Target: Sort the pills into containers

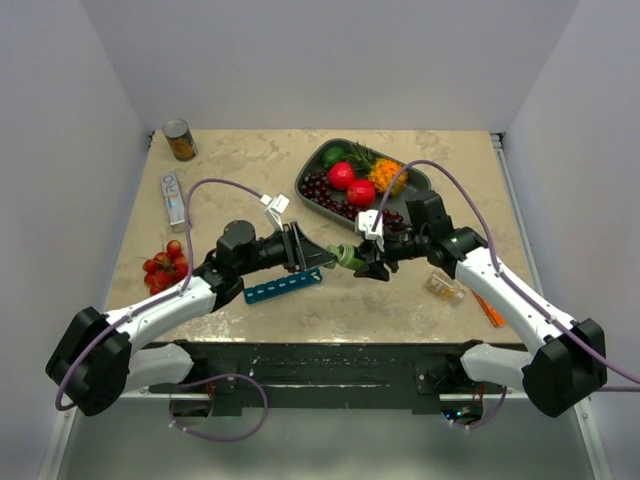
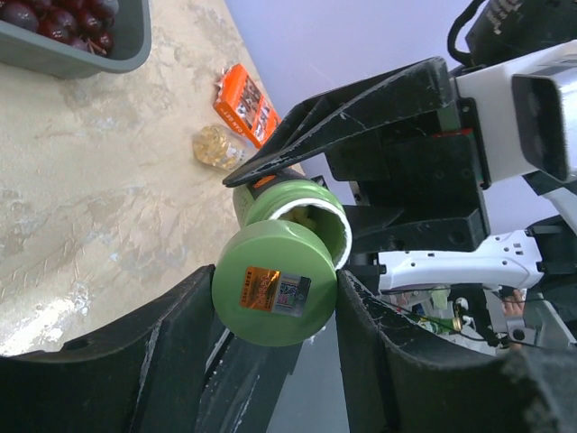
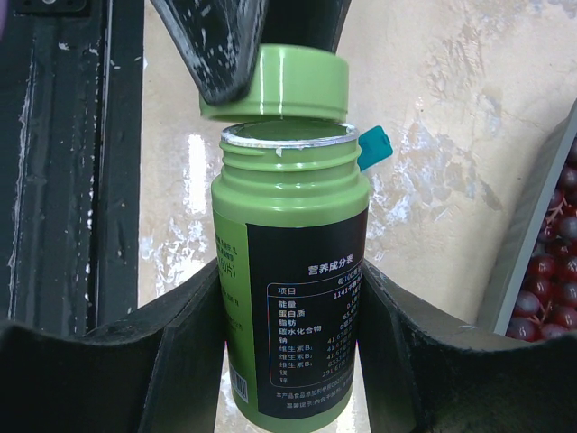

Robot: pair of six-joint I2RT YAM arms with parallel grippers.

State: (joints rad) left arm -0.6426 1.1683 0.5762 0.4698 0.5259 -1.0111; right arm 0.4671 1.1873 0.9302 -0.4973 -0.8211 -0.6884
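Note:
My right gripper (image 3: 288, 316) is shut on a green pill bottle (image 3: 297, 234) with a black label, held above the table. The bottle's mouth is open. Just off the mouth is its green cap (image 2: 279, 257), with my left gripper (image 2: 275, 293) shut on it. In the top view both grippers meet at mid-table, left (image 1: 325, 258) and right (image 1: 368, 262). Something yellowish shows inside the bottle mouth (image 2: 302, 216); I cannot make out single pills. The containers, a teal strip (image 1: 283, 288), lie on the table under the left arm.
A dark grey tray (image 1: 312, 165) of fruit stands at the back right. A can (image 1: 180, 140), a white tube (image 1: 173, 197) and tomatoes (image 1: 165, 265) are on the left. A clear packet (image 1: 445, 287) and an orange packet (image 1: 488, 310) lie near the right arm.

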